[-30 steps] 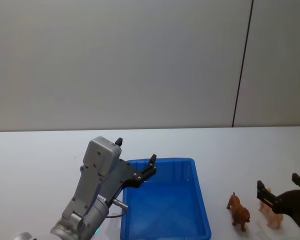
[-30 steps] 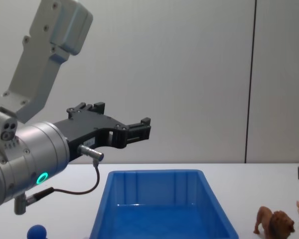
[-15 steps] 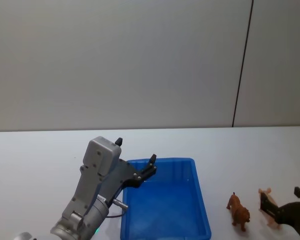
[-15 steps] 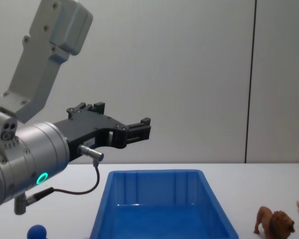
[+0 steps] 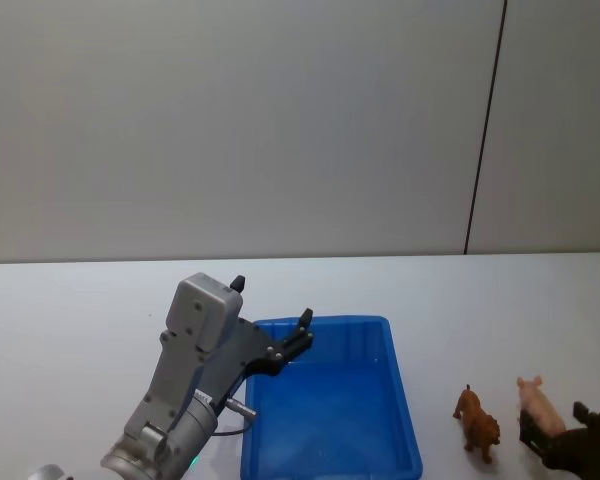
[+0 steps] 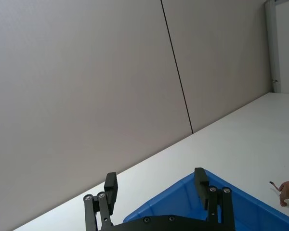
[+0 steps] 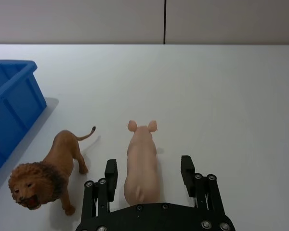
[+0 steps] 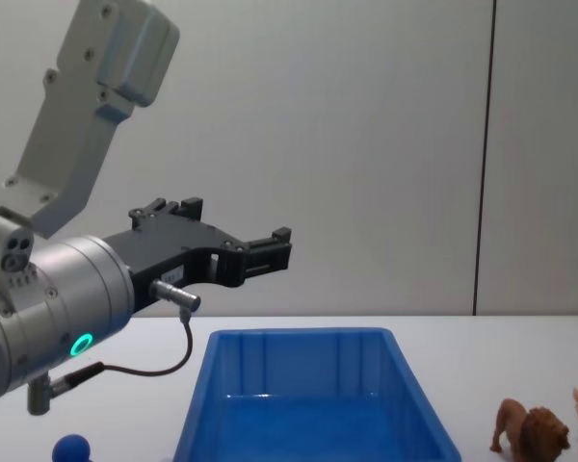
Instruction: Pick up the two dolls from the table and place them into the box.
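Observation:
The pale pink pig doll stands on the white table, its rear between the fingers of my open right gripper, which touch neither side. In the head view the pig is at the far right with the right gripper low behind it. The brown lion doll stands just left of the pig. The blue box lies left of the lion. My left gripper hangs open and empty above the box's left side.
A small blue ball lies on the table left of the box, under the left arm. Bare white tabletop stretches beyond the dolls. A grey wall with a dark vertical seam stands behind the table.
My right gripper has come down almost straight to the pig's rear, so more of the pig shows ahead of it. The left arm, box and lion have not moved.

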{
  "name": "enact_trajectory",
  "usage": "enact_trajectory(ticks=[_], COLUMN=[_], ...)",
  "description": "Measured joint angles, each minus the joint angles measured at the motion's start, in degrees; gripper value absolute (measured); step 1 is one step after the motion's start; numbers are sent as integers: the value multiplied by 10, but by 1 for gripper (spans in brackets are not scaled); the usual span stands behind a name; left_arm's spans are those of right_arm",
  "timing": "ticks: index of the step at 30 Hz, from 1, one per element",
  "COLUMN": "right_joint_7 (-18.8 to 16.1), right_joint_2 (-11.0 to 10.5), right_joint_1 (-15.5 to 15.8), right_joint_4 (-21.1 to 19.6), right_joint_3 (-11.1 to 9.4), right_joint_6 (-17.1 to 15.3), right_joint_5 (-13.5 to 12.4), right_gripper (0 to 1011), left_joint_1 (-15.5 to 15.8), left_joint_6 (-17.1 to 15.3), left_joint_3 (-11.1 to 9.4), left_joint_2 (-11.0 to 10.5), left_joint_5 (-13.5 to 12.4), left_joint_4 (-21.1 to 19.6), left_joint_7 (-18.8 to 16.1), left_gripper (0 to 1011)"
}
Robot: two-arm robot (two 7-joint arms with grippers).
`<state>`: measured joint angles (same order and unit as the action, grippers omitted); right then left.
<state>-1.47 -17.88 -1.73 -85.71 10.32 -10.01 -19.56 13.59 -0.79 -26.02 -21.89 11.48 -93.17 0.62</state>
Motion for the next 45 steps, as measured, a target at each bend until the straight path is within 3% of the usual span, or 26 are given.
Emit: enact_trajectory(ticks=[15,30,45], right_joint_7=[-12,-13,-80], right_joint_2=[8,5,15], right_joint_1=[-8,-3,-22], right_joint_4=[24,-32,-71], right_joint_3=[3,2,13], right_joint_6=[-5,18,19], right_joint_5=[-3,22,28], right_gripper=[396,376,376], left_joint_1=[0,0,0], left_joint_6=[0,0,0], left_joint_3=[0,0,0], left_joint_2=[0,0,0], left_joint_5=[0,0,0], left_joint_4=[0,0,0], left_joint_7=[0,0,0], left_gripper=[1001,1001,1001])
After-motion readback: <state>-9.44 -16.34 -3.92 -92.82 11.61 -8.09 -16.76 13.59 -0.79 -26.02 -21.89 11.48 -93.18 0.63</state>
